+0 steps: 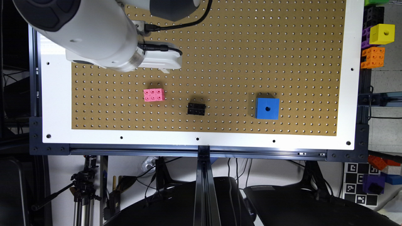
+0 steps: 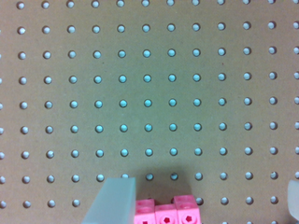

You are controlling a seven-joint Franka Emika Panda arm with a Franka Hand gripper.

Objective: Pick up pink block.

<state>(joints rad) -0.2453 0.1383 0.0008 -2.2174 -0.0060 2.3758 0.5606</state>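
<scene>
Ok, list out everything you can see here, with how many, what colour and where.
pink block: one, bright pink, on the pegboard toward the exterior view's left
black block: one, black, on the pegboard between the pink block and the blue cube
blue cube: one, blue, on the pegboard toward the exterior view's right
pegboard: one, brown, set in a white frame
spare blocks: several, yellow, orange, purple, black, green, beyond the board's edge at the exterior view's upper right
tripod: one, black, below the board at the exterior view's left
gripper: one, translucent fingers wide apart, the pink block on the board below
</scene>
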